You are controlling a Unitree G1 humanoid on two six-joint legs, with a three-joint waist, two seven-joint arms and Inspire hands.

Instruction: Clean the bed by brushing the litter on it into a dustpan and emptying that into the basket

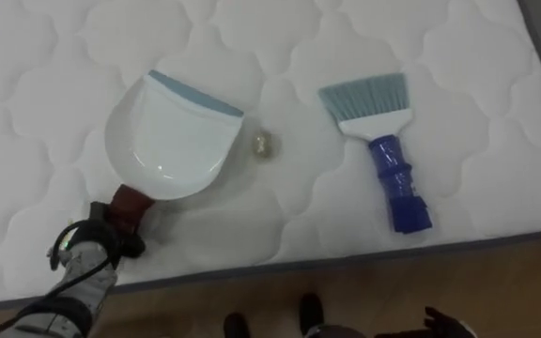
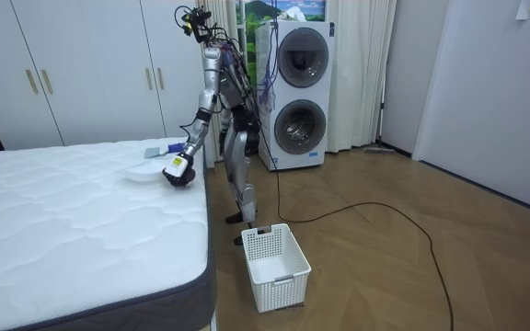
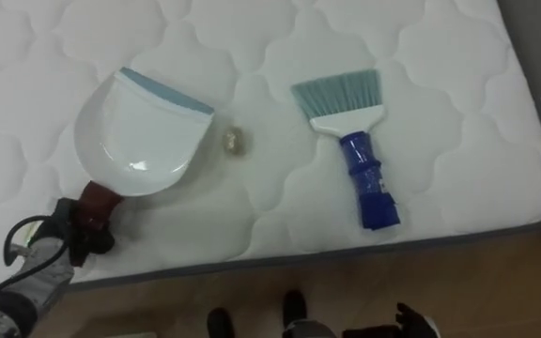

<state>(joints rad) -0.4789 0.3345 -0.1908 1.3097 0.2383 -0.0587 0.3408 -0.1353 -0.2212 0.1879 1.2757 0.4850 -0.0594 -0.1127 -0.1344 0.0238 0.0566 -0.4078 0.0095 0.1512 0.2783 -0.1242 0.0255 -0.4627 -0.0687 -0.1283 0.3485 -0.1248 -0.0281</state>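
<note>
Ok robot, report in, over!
Left hand shut on dustpan handle. Right hand low, off the bed. Scrap beside dustpan lip, brush untouched. Nothing in the way.

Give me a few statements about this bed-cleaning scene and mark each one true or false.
1. The left robot hand holds the dustpan by its handle. True.
2. The brush is in the right robot hand. False: it lies free on the mattress; that hand is low, off the bed.
3. The small crumpled scrap lies inside the dustpan. False: it lies on the mattress just outside the lip.
4. A white basket stands on the floor beside the bed. True.
</note>
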